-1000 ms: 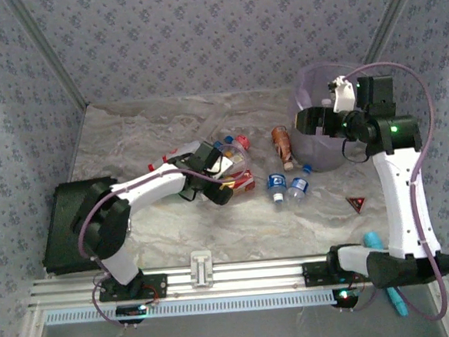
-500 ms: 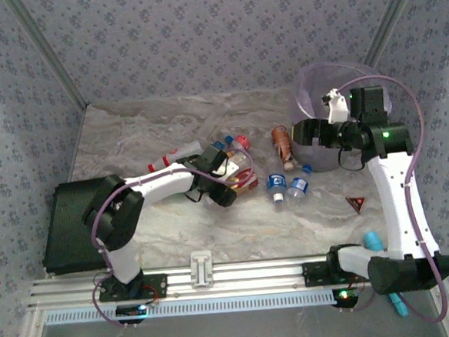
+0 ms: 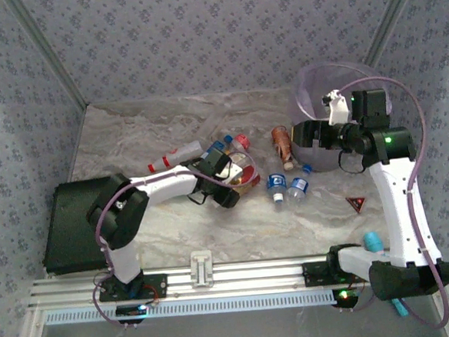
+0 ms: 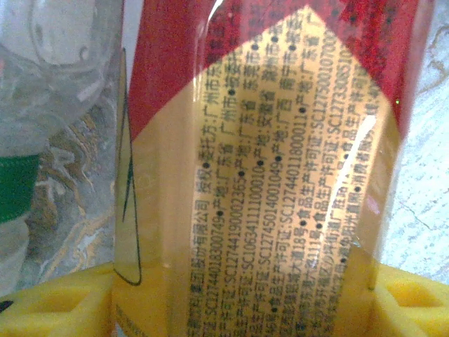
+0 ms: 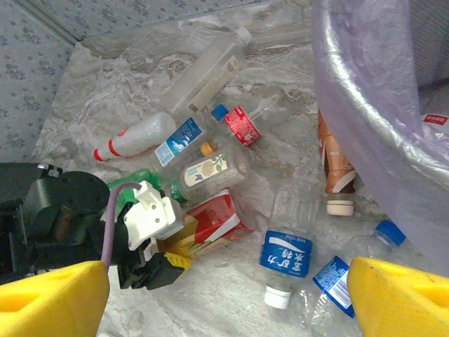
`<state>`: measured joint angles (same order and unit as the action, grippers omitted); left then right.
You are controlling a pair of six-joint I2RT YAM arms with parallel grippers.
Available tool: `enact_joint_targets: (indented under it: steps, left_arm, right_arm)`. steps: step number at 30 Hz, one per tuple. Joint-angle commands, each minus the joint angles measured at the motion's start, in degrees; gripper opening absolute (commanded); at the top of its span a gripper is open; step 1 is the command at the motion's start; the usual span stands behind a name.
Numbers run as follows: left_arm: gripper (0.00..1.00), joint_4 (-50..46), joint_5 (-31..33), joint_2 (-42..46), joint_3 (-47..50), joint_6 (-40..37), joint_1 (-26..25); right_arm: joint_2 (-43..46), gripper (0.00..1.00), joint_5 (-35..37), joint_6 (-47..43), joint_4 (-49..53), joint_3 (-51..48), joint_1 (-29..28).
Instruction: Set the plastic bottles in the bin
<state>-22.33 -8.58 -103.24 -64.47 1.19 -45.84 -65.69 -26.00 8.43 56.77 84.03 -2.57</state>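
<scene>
The left arm lies low over the bench [image 3: 152,127], its forearm stretched from the near left toward the middle, where most of the bottles [image 3: 235,148] lie in a loose heap. The left hand [image 3: 232,182] points into the near edge of that heap. It is closing on a red-and-yellow labelled bottle [image 5: 210,223], which lies on its side. In the left wrist view the label spans the gap and the yellow pads [image 4: 56,302] sit against both of its sides.

The right arm stands tall from its base at the near right, bends at the elbow and turns its forearm left. The right hand [image 3: 303,132] hangs in front of the bin [image 3: 315,93], which stands at the far right of the bench. This hand is released: its yellow fingertips [image 5: 52,295] are spread wide with nothing between them, above the bench.

An orange-brown bottle [image 3: 283,145] lies just beside the foot of the bin. Two clear bottles with blue labels [image 3: 276,188] lie side by side nearer the arms. A white bottle with a red cap [image 3: 173,156] lies at the left of the heap.
</scene>
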Motion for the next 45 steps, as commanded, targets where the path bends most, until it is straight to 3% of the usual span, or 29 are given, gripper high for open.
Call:
enact_joint_targets:
  steps: [1, 3, 6, 9, 15, 19, 28, 35, 41, 44, 45]
  left_arm:
    - [0.6, -0.72, 0.58, 4.61, 1.92, 2.86, -0.45]
    - [0.58, 1.19, 1.78, 8.99, 4.26, 5.58, -0.54]
    - [0.49, 7.32, 4.23, 16.5, 9.11, 10.68, -0.48]
    - [0.4, 14.23, 5.52, 22.8, 13.39, 15.53, -0.48]
    - [0.36, 27.18, 5.77, 30.64, 19.9, 22.37, -0.48]
    - [0.26, 36.4, 4.92, 33.72, 24.14, 26.23, -0.7]
    - [0.26, 40.6, 4.74, 34.5, 25.73, 25.35, -1.83]
    - [0.26, 40.99, 4.68, 33.32, 25.18, 25.26, -1.96]
    - [0.26, 41.13, 4.96, 33.46, 25.54, 25.25, -1.98]
    - [0.31, 40.82, 5.01, 33.54, 25.54, 25.24, -1.98]
    - [0.38, 40.74, 5.06, 33.63, 25.49, 25.18, -1.98]
  right_arm:
    - [1.03, 0.89, -3.36, 1.54, -0.51, 0.67, -0.59]
    - [1.22, 0.89, -4.97, 2.34, -1.17, 0.79, -1.09]
    - [0.94, 0.89, -7.01, 4.43, -3.51, 0.11, -3.4]
    - [-0.49, 0.88, -6.92, 6.36, -6.54, -0.36, -7.89]
    - [-4.91, 0.9, -3.11, 15.81, -20.71, -4.39, -17.84]
    - [-10.21, 0.95, -0.84, 17.5, -24.79, -3.18, -22.68]
    - [-19.51, 0.97, -3.31, 20.08, -28.54, -2.84, -27.05]
    - [-21.56, 0.84, -3.77, 22.86, -33.49, -5.89, -28.71]
    - [-21.81, 0.64, -3.49, 22.69, -33.85, -6.33, -28.53]
    - [-21.7, 0.61, -3.13, 22.13, -32.97, -5.85, -28.44]
    - [-21.68, 0.6, -2.9, 21.76, -32.48, -5.42, -28.41]
